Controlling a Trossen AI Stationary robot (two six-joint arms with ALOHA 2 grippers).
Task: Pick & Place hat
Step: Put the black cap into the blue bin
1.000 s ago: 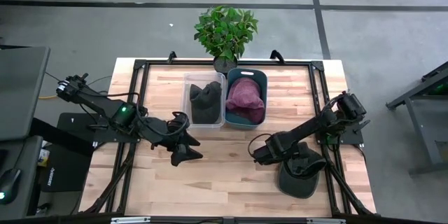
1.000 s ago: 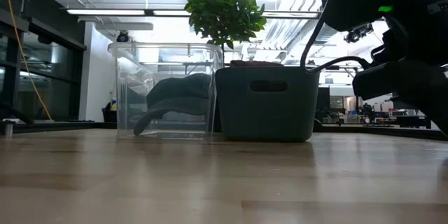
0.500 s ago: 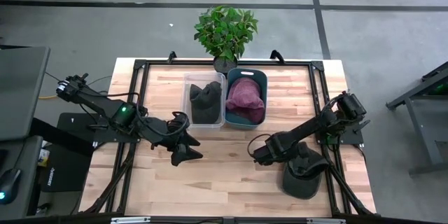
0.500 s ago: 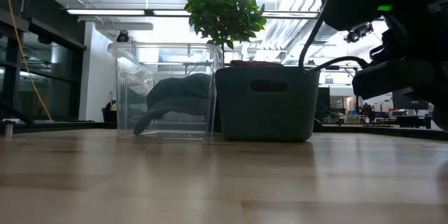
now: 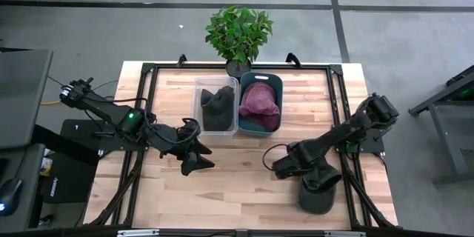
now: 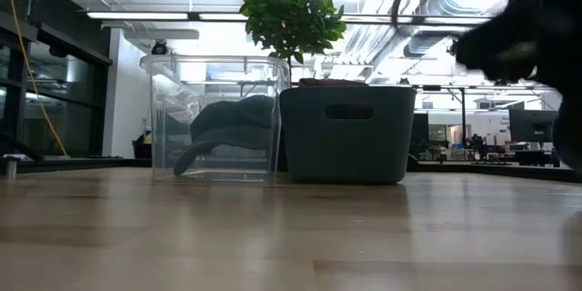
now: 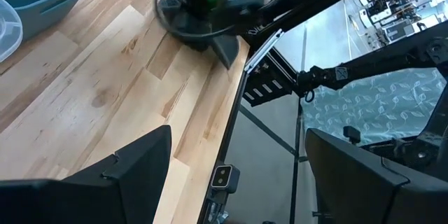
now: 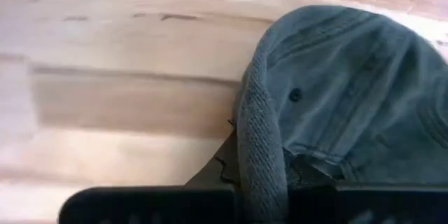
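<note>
The hat (image 5: 321, 190), a dark grey cap, sits near the table's right front edge and fills the right wrist view as hat (image 8: 350, 91). My right gripper (image 5: 298, 169) is at its left side, shut on it. My left gripper (image 5: 195, 157) waits open over the left middle of the table, with nothing between its fingers (image 7: 140, 168). A clear bin (image 5: 217, 104) holds another dark hat. Beside it, a teal bin (image 5: 259, 104) holds a maroon one. My right gripper pinches the hat's stitched rim (image 8: 260, 161) between its two fingers, at the cap's left side. The fingers come from the table's right, slanting down. The crown (image 8: 364, 77) spreads beyond the fingers above the wood; whether it is lifted clear I cannot tell.
A potted plant (image 5: 238, 33) stands at the far edge behind the two bins. Black frame rails (image 5: 148, 70) run round the table. Bare wood (image 5: 244, 185) lies between the two grippers.
My right gripper has shut on the hat's rim and moved slightly toward the table's near edge. The hat, earlier spread wide and flat, is now drawn in narrower and sits a little nearer the front edge.
</note>
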